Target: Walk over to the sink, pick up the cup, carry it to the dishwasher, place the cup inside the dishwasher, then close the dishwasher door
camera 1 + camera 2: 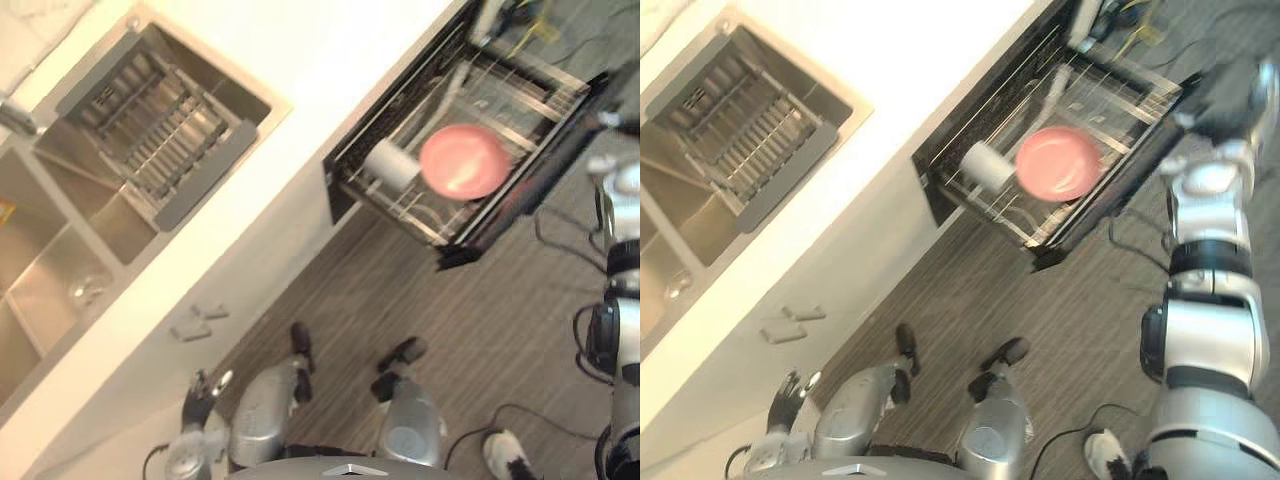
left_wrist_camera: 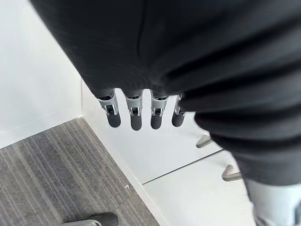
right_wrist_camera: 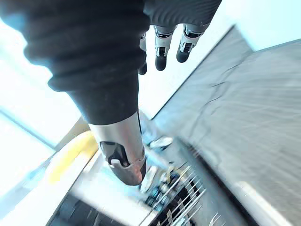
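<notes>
A white cup (image 1: 392, 165) lies on its side in the wire rack of the open dishwasher (image 1: 560, 150), next to a pink plate (image 1: 465, 160). My right hand (image 1: 1232, 98) is raised beside the far end of the dishwasher door's outer edge, apart from the cup. In the right wrist view its fingers (image 3: 162, 52) are straight and hold nothing, with rack wires (image 3: 183, 200) beyond them. My left hand (image 1: 200, 388) hangs low beside the white cabinet front, its fingers (image 2: 134, 117) straight and empty.
A steel sink (image 1: 60, 260) with a grey drainer rack (image 1: 160, 125) and a faucet (image 1: 15, 115) is set into the white counter (image 1: 330, 60) on the left. Two cabinet handles (image 1: 200, 320) stick out below it. A white shoe (image 1: 505, 452) rests on the grey wood floor (image 1: 480, 320).
</notes>
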Robot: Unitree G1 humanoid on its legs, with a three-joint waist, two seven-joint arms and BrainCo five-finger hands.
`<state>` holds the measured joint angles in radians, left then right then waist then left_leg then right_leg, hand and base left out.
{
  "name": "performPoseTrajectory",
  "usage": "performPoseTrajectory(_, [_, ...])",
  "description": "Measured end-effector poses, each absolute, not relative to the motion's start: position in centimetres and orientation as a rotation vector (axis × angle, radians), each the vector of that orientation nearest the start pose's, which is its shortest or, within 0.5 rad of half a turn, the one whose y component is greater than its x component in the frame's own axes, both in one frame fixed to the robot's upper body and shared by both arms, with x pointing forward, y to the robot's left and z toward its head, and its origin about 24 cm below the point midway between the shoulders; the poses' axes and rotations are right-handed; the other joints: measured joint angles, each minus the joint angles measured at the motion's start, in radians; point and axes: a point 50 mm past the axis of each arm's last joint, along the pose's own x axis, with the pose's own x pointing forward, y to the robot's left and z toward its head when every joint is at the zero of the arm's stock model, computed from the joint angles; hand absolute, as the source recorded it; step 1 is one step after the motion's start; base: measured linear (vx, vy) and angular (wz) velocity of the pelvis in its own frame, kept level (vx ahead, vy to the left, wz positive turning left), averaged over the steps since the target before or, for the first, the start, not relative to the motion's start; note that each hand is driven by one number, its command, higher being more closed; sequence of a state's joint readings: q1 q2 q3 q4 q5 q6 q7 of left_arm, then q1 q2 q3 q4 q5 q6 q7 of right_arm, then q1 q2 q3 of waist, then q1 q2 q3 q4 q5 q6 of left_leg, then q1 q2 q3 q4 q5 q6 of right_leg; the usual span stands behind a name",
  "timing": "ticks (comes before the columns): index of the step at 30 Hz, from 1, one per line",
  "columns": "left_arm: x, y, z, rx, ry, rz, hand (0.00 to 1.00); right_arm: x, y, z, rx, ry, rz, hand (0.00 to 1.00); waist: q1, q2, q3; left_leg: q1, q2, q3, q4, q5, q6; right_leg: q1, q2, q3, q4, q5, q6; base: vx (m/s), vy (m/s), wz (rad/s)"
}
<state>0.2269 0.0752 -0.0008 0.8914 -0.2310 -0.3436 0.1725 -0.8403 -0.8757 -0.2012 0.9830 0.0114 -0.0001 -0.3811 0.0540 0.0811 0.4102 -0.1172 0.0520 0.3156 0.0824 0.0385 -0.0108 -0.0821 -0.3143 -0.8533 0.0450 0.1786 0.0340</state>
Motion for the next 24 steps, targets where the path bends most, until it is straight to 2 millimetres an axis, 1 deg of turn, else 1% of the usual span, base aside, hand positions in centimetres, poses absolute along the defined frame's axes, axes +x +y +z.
performPoseTrajectory(1, [8.6,20.0,-14.2,-0.049,0.785,0.407,0.0,30.5,-42.2,20.7,-0.403,-0.06,-0.998,0.0,-0.002,-0.01,-0.01,0.01,0.003,0.007,-0.001,-0.004,-0.001,0.005,0.001,-0.002,0.003,-0.003,0.0,0.12,0.001,-0.28])
performPoseTrajectory(2, [7.5,20.2,-14.6,-0.041,0.825,0.422,0.0,29.0,-43.6,18.2,-0.213,0.005,-1.041,1.0,-0.005,-0.024,-0.025,0.034,0.006,0.019,-0.001,-0.013,-0.003,0.019,0.0,-0.009,0.012,-0.01,-0.002,0.09,0.017,-0.29])
performPoseTrajectory(3, [6.5,20.4,-14.8,-0.036,0.854,0.439,0.0,27.6,-44.7,15.8,-0.077,0.072,-1.069,1.0,-0.013,-0.034,-0.052,0.041,0.006,0.026,-0.002,-0.018,-0.004,0.02,-0.004,-0.011,0.021,-0.019,-0.001,0.08,0.024,-0.25])
performPoseTrajectory(4, [6.2,20.5,-14.9,-0.035,0.861,0.447,0.0,26.9,-45.0,14.8,-0.014,0.096,-1.077,1.0,-0.019,-0.035,-0.055,0.049,0.006,0.029,-0.006,-0.018,-0.004,0.022,-0.009,-0.011,0.031,-0.023,-0.001,0.07,0.043,-0.18])
performPoseTrajectory(5, [6.0,20.5,-15.0,-0.026,0.867,0.449,0.0,26.0,-45.4,13.0,0.09,0.137,-1.079,1.0,-0.027,-0.037,-0.055,0.065,0.003,0.038,-0.019,-0.016,-0.003,0.022,-0.018,-0.012,0.049,-0.032,-0.003,-0.02,0.062,-0.16])
performPoseTrajectory(6, [5.9,20.4,-15.0,-0.018,0.867,0.445,0.0,25.6,-45.2,11.5,0.171,0.165,-1.058,1.0,-0.035,-0.036,-0.055,0.062,-0.001,0.044,-0.034,-0.015,-0.004,0.017,-0.026,-0.012,0.058,-0.04,-0.002,-0.06,0.073,-0.17])
performPoseTrajectory(7, [5.8,20.4,-15.0,-0.015,0.871,0.441,0.0,25.8,-44.6,10.4,0.24,0.174,-1.022,1.0,-0.045,-0.035,-0.053,0.058,-0.003,0.048,-0.043,-0.017,-0.007,0.007,-0.033,-0.02,0.066,-0.053,-0.004,-0.09,0.057,-0.11])
performPoseTrajectory(8, [5.8,20.4,-15.1,-0.014,0.873,0.439,0.0,26.2,-44.1,9.8,0.286,0.179,-0.994,1.0,-0.051,-0.034,-0.053,0.055,-0.004,0.055,-0.053,-0.012,-0.002,0.001,-0.038,-0.038,0.067,-0.053,-0.005,-0.05,0.033,-0.08])
performPoseTrajectory(10, [6.1,20.3,-15.0,-0.007,0.868,0.42,0.0,26.9,-42.9,8.6,0.444,0.171,-0.928,1.0,-0.052,-0.028,-0.051,0.03,-0.003,0.079,-0.073,-0.001,-0.005,-0.029,-0.049,-0.066,0.071,-0.052,-0.006,-0.04,0.022,-0.01])
performPoseTrajectory(11, [6.5,20.1,-15.0,-0.005,0.859,0.405,0.0,27.3,-42.3,8.3,0.548,0.141,-0.893,1.0,-0.052,-0.016,-0.041,0.008,-0.003,0.083,-0.076,0.008,-0.005,-0.05,-0.051,-0.068,0.072,-0.05,-0.007,-0.04,0.017,0.14])
performPoseTrajectory(12, [6.8,19.9,-15.0,-0.007,0.855,0.393,0.0,27.7,-42.0,8.2,0.605,0.122,-0.874,1.0,-0.052,-0.003,-0.034,-0.005,-0.003,0.085,-0.084,0.022,-0.003,-0.065,-0.052,-0.068,0.074,-0.049,-0.008,-0.04,0.015,0.18])
performPoseTrajectory(13, [7.5,19.5,-14.9,-0.004,0.845,0.367,0.0,28.4,-41.5,8.5,0.717,0.079,-0.843,1.0,-0.041,0.017,-0.027,-0.022,-0.005,0.092,-0.095,0.047,-0.004,-0.101,-0.06,-0.058,0.078,-0.037,-0.024,-0.01,0.007,0.05])
performPoseTrajectory(14, [7.8,19.3,-14.9,-0.006,0.841,0.359,0.0,28.9,-41.3,9.0,0.755,0.051,-0.823,1.0,-0.033,0.027,-0.021,-0.03,-0.007,0.095,-0.102,0.058,-0.005,-0.119,-0.062,-0.048,0.082,-0.033,-0.027,0.0,0.0,0.0])
performPoseTrajectory(15, [7.8,19.3,-14.9,-0.006,0.841,0.358,0.0,29.0,-41.3,9.1,0.76,0.047,-0.82,1.0,-0.032,0.028,-0.02,-0.031,-0.008,0.095,-0.103,0.058,-0.005,-0.121,-0.062,-0.047,0.082,-0.032,-0.027,-0.02,-0.005,-0.04])
performPoseTrajectory(16, [9.3,18.7,-14.7,-0.007,0.815,0.321,0.0,30.7,-40.7,11.6,0.843,-0.062,-0.759,1.0,-0.018,0.067,-0.001,-0.081,-0.017,0.094,-0.107,0.08,0.003,-0.178,-0.065,-0.037,0.083,-0.014,-0.04,-0.03,-0.017,0.03])
performPoseTrajectory(17, [9.7,18.5,-14.7,-0.006,0.806,0.308,0.0,31.2,-40.5,12.3,0.855,-0.089,-0.74,1.0,-0.017,0.08,0.006,-0.092,-0.02,0.093,-0.113,0.087,0.005,-0.191,-0.066,-0.036,0.085,-0.008,-0.047,-0.03,-0.024,0.11])
performPoseTrajectory(18, [10.7,17.9,-14.5,-0.012,0.786,0.284,0.0,32.0,-40.2,13.9,0.867,-0.131,-0.707,1.0,-0.013,0.111,0.023,-0.105,-0.027,0.087,-0.135,0.106,0.013,-0.211,-0.07,-0.033,0.091,-0.002,-0.053,-0.02,-0.025,0.17])
performPoseTrajectory(19, [11.1,17.7,-14.4,-0.015,0.776,0.274,0.0,32.3,-40.1,14.5,0.874,-0.148,-0.693,1.0,-0.012,0.126,0.027,-0.114,-0.031,0.079,-0.142,0.116,0.017,-0.223,-0.074,-0.028,0.101,-0.002,-0.053,-0.02,-0.014,0.29])
performPoseTrajectory(20, [11.9,17.2,-14.1,-0.018,0.754,0.248,0.0,32.8,-39.9,15.7,0.868,-0.176,-0.666,1.0,-0.007,0.152,0.037,-0.132,-0.037,0.066,-0.152,0.128,0.02,-0.247,-0.085,0.0,0.124,-0.007,-0.047,-0.02,-0.016,0.33])
performPoseTrajectory(21, [12.6,16.9,-13.8,-0.023,0.728,0.226,0.0,33.3,-39.6,16.7,0.851,-0.19,-0.643,1.0,0.003,0.169,0.044,-0.152,-0.042,0.058,-0.158,0.14,0.025,-0.273,-0.093,0.022,0.14,-0.01,-0.043,-0.01,-0.016,0.33])
performPoseTrajectory(22, [12.9,16.7,-13.7,-0.025,0.717,0.218,0.0,33.6,-39.4,17.2,0.848,-0.198,-0.632,1.0,0.006,0.174,0.047,-0.163,-0.045,0.053,-0.158,0.144,0.026,-0.284,-0.097,0.025,0.148,-0.013,-0.042,-0.01,-0.036,0.26])
performPoseTrajectory(24, [13.3,16.6,-13.5,-0.029,0.703,0.208,0.0,34.4,-38.8,18.4,0.799,-0.193,-0.608,1.0,0.035,0.177,0.044,-0.191,-0.055,0.036,-0.159,0.162,0.037,-0.318,-0.117,0.029,0.178,-0.023,-0.047,0.01,-0.054,0.19])
